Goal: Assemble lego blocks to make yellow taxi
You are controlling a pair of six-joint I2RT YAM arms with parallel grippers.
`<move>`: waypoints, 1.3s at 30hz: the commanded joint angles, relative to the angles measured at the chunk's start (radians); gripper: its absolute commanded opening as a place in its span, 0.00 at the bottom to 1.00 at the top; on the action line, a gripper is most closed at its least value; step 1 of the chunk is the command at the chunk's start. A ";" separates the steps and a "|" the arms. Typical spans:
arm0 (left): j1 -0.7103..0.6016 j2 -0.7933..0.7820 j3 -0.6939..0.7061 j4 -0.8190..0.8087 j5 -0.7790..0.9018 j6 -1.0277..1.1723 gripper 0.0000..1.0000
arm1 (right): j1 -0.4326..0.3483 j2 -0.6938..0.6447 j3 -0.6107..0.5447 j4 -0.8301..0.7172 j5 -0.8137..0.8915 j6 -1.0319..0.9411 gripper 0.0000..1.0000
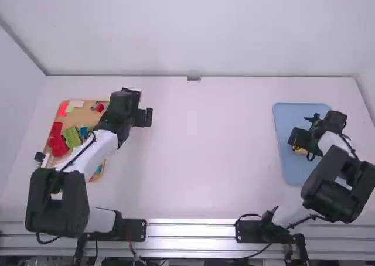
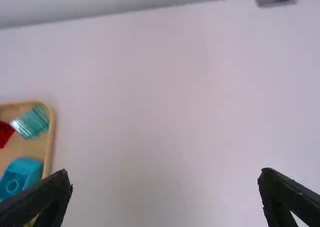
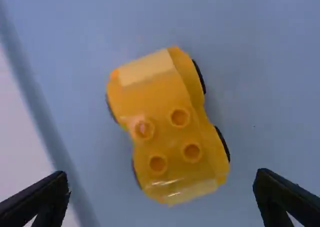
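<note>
In the high view my left gripper [image 1: 142,117] is over the table just right of the wooden tray. The left wrist view shows that gripper [image 2: 165,197] open, nothing between its fingers. My right gripper [image 1: 297,139] is above the blue tray [image 1: 286,166], over the yellow car [image 1: 301,151]. From the right wrist view, the yellow car [image 3: 165,127] has dark wheels and several studs on top, and lies on the blue tray [image 3: 270,87]. The right gripper [image 3: 161,197] stands open, its fingers spread wide and apart from the car.
At the left, the wooden tray [image 1: 87,103] holds red blocks [image 1: 57,142], a green block [image 1: 72,137] and other loose pieces, partly under the left arm. A teal block [image 2: 21,176] lies near its edge. A wall runs behind the table [image 1: 205,160].
</note>
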 commanded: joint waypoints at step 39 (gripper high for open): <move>0.092 -0.798 -0.302 -0.004 0.047 -0.036 0.68 | 0.528 -0.900 -0.248 0.143 0.096 0.163 0.69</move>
